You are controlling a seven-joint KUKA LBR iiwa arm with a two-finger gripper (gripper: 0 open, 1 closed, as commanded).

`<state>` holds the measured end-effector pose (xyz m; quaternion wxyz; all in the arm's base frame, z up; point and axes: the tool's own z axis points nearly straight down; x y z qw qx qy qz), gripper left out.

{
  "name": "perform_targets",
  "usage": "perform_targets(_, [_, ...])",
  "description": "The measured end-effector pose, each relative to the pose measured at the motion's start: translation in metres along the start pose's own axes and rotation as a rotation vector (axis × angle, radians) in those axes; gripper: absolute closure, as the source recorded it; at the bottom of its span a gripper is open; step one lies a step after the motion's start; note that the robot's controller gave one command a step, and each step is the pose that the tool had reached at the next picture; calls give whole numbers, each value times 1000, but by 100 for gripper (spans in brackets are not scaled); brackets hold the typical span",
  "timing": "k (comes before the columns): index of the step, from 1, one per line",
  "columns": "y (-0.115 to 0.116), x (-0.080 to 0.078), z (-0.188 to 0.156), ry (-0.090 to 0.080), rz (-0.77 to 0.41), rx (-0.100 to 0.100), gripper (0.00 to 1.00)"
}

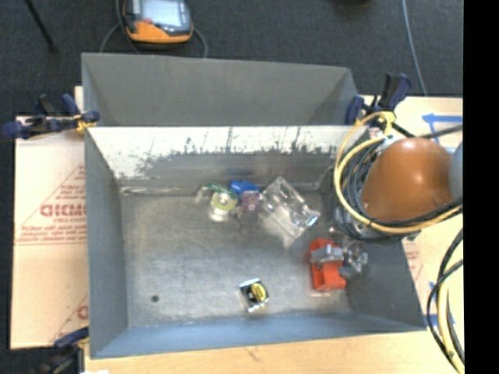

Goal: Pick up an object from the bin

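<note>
My gripper is low at the right side of the bin, under the arm's wrist. A red blocky object lies on the bin floor right beside it, to its left and just below, and part of the gripper overlaps the object's upper right edge. Whether the object is held cannot be made out. A clear plastic piece lies up and to the left of the gripper, near the back wall.
Left of the clear piece, a blue thing, a small purple thing and a pale yellow-green round thing sit close together. A small yellow-and-black object lies near the front wall. The arm's wrist and cables hang over the right wall.
</note>
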<state>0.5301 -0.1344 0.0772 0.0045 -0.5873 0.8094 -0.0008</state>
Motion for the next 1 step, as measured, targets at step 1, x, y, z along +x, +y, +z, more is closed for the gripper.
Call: perform_targets(1, [5, -19, -194, 5, 34, 4, 100])
